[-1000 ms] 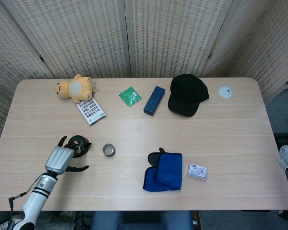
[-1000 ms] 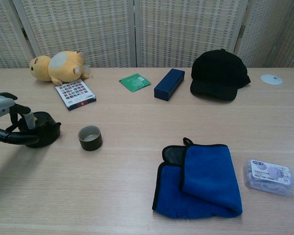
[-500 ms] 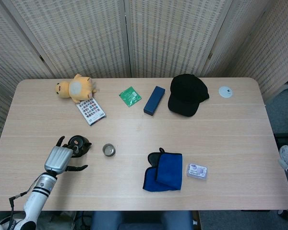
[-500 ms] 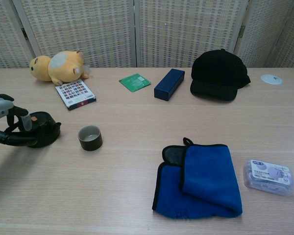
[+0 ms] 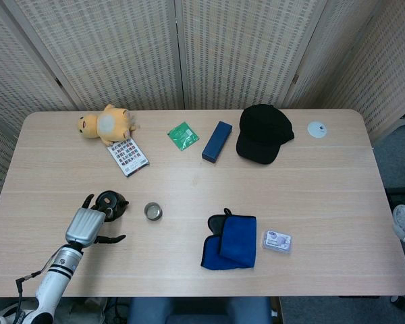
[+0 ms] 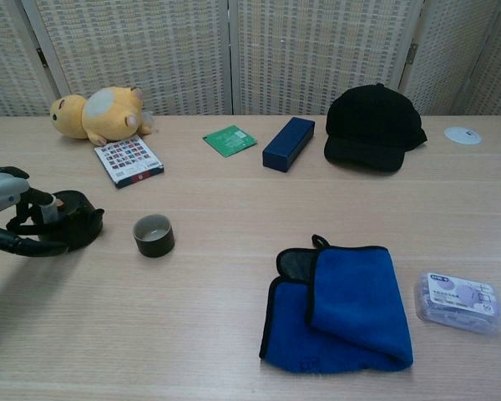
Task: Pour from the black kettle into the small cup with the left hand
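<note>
black kettle point(image 6: 73, 220) near-left on the table point(image 5: 324, 202), upright | my left hand point(image 6: 8, 213) curled round its left side, fingers apart; grip unclear, partly cut off at frame edge | small cup point(image 6: 154, 235) just right, bare wood beyond | blue cloth point(image 6: 342, 309) well right | right hand unseen

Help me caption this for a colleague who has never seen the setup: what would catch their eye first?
Probably the silver left hand at the table's near left edge, its fingers spread around the black kettle, with the small cup just to the kettle's right. Next, the bright blue cloth lying folded near the front centre, and the yellow plush toy and black cap along the far side.
</note>
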`<action>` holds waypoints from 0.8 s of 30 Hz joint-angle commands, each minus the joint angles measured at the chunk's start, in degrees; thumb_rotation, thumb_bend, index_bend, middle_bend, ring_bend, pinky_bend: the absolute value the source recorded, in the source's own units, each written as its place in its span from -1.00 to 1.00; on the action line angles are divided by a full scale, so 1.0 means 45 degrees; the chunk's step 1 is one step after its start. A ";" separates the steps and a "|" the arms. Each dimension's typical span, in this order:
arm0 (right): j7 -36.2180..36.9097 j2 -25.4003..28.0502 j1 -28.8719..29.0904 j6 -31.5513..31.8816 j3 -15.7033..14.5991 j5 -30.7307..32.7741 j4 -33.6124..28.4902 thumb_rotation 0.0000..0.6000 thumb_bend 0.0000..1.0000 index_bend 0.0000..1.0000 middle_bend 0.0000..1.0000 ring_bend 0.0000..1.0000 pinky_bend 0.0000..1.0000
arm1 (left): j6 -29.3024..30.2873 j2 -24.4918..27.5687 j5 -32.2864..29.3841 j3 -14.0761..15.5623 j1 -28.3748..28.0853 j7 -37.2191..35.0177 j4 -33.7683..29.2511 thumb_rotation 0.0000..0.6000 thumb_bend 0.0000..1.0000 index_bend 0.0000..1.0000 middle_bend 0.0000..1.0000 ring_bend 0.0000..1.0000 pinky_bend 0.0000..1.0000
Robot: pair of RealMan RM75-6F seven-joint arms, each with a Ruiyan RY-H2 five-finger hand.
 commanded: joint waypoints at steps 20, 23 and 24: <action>0.0042 -0.0006 -0.0074 -0.0008 -0.0004 0.0050 0.0056 1.00 -0.78 -0.96 -0.82 -1.00 -1.00 | -0.0147 -0.0190 -0.0561 0.0198 -0.0214 0.0200 -0.0023 -0.60 -0.84 -0.23 -0.24 -0.25 -1.00; 0.0034 -0.0013 -0.0072 -0.0026 -0.0004 0.0059 0.0051 1.00 -0.78 -0.96 -0.82 -1.00 -1.00 | -0.0225 -0.0225 -0.0642 0.0209 -0.0245 0.0116 0.0045 -0.60 -0.84 -0.23 -0.24 -0.24 -1.00; 0.0027 -0.0018 -0.0071 -0.0032 -0.0005 0.0058 0.0048 1.00 -0.78 -0.96 -0.82 -1.00 -1.00 | -0.0236 -0.0243 -0.0652 0.0218 -0.0256 0.0100 0.0072 -0.60 -0.84 -0.23 -0.24 -0.24 -1.00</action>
